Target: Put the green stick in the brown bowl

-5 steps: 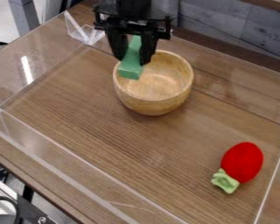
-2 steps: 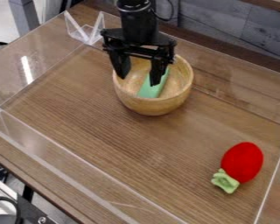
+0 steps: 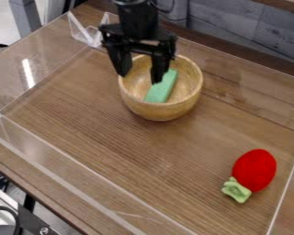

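Observation:
The green stick, a light-green block, lies tilted inside the brown bowl, leaning toward its right inner wall. My gripper hangs over the bowl's back left rim, pointing straight down. Its two black fingers stand wide apart with nothing between them. The stick sits just below and right of the right finger, free of it.
A red round toy with a small green stem lies at the front right of the wooden tabletop. Clear plastic walls border the work area on all sides.
The gripper opened and released the green stick, which dropped from between the fingers into the bowl. The gripper stays above the bowl.

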Tool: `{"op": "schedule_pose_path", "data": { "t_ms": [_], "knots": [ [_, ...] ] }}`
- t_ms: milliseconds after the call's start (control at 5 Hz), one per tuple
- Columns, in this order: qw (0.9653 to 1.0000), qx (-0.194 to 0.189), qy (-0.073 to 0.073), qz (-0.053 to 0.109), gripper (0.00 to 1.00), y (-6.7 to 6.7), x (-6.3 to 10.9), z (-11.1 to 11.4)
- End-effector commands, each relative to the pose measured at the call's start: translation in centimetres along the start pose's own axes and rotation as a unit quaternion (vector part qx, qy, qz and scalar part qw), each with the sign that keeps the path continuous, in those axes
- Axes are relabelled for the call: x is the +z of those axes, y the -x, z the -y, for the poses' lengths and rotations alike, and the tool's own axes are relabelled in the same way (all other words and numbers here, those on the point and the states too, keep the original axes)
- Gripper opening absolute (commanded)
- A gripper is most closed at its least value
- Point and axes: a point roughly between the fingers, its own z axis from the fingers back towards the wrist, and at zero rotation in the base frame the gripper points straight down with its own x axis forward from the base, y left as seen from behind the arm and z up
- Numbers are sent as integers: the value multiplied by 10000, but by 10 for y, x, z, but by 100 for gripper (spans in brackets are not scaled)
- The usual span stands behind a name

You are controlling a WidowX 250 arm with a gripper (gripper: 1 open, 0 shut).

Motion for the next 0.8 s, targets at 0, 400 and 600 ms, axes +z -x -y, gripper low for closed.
{"op": "schedule_pose_path", "data": {
  "t_ms": [0,400,600],
  "knots": [
    [9987,-164,65,479,100,-5,38,0],
    [9969,-307,124,714,100,-3,56,12],
    [9968,-220,168,748,100,3,51,13]
  ]
}}
